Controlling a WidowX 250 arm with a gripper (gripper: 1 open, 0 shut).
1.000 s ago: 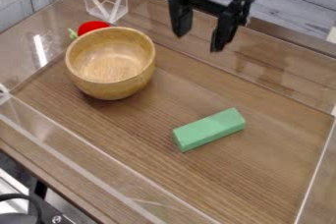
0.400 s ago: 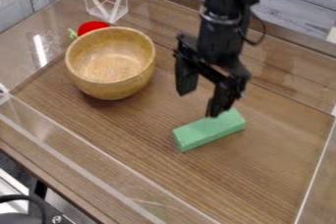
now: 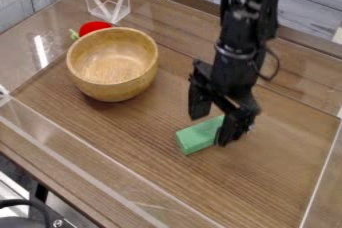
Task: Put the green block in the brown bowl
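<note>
Because the gripper (image 3: 222, 119) stands with its jaws apart right over the far-right end of the green block (image 3: 199, 136), the main risk, as I judge it, is a poor bite: if the fingers close off-centre or across a corner, the bar could pivot, skid on the smooth wooden table (image 3: 120, 182) or tip out once lifted. A finger coming down on top of the block rather than beside it could also press it flat and shove it aside. Later, the carry to the left must clear the thick rim of the brown bowl (image 3: 112, 64), or the block may knock against it and drop outside.

The block is a small, matte, light green bar lying flat, angled, right of the bowl and well apart from it; only its near-left end shows past the fingers. The bowl is empty.
</note>
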